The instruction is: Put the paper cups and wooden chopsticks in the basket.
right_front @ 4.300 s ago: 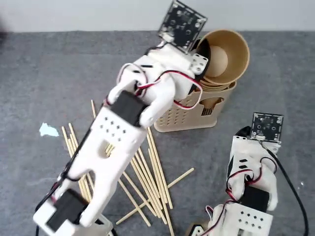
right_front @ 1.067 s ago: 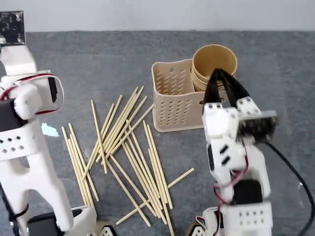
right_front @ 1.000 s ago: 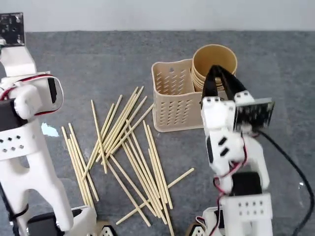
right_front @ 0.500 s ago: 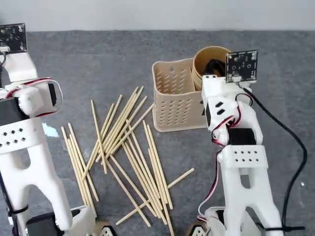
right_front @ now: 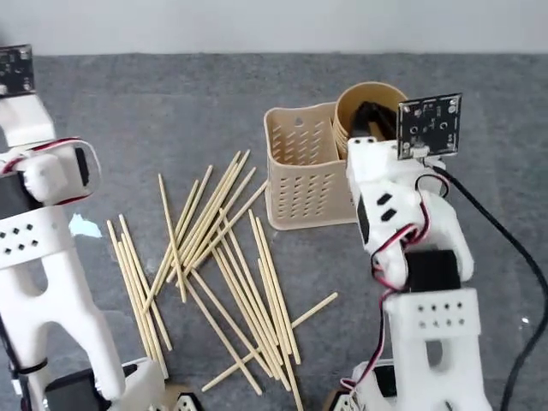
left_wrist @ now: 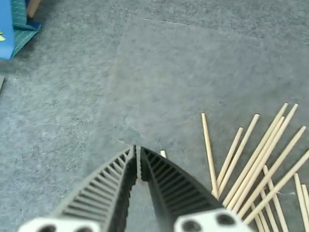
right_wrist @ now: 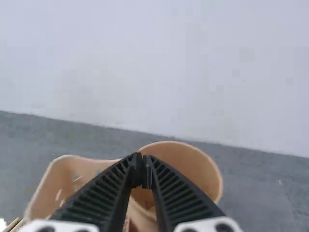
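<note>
The beige slotted basket (right_front: 310,171) stands at the back of the grey table. A stack of paper cups (right_front: 370,96) sits upright in its right compartment. My right gripper (right_front: 368,118) hovers over the cups' mouth, shut with nothing in it. The right wrist view has the shut right gripper (right_wrist: 141,166) just above the cups (right_wrist: 193,166) and the basket (right_wrist: 60,176). Several wooden chopsticks (right_front: 214,248) lie scattered on the table left of the basket. My left gripper (left_wrist: 138,153) is shut and empty above bare table, with chopsticks (left_wrist: 251,159) off to one side.
The left arm (right_front: 43,197) stands tall at the table's left edge. A small pale blue scrap (right_front: 84,227) lies near its base. A blue object (left_wrist: 9,24) shows at a corner of the left wrist view. A pale wall runs behind the table.
The left arm, earlier at the basket with tilted cups, has drawn back to the left; the cups stand upright. The right arm rose and came over the cups, fingers now shut.
</note>
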Tool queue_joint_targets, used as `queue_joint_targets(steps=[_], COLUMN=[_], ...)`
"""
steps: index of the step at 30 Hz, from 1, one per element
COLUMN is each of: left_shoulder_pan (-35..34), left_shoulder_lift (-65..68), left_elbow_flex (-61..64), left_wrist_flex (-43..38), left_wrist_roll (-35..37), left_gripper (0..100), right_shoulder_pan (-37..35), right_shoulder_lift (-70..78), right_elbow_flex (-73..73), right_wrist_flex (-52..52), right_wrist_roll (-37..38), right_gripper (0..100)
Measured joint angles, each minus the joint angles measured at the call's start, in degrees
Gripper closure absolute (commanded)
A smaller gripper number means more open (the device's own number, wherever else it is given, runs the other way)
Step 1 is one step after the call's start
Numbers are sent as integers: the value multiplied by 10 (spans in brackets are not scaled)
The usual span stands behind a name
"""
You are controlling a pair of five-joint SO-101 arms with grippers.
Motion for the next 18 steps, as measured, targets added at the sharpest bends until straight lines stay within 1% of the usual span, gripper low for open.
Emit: queue_joint_targets(steps=[4,9,13,18], left_shoulder_pan=[-19,-18,-20,-19], left_shoulder_lift=[0,-33,-129,-264], left_elbow_flex=[5,46,115,233], left_wrist_flex=[0,-7,-40,-80], left_wrist_roll=[1,-17,-18,-21], left_gripper=[989,989,989,989], right_shoulder_pan=[-63,-123,-146,-157], right_shoulder_lift=[-6,-6,-5,18], right_elbow_flex=[-54,-63,-63,-64], right_wrist_flex=[130,235,293,332], right_wrist_roll=[0,0,-3,-3], right_gripper=[983,983,983,983])
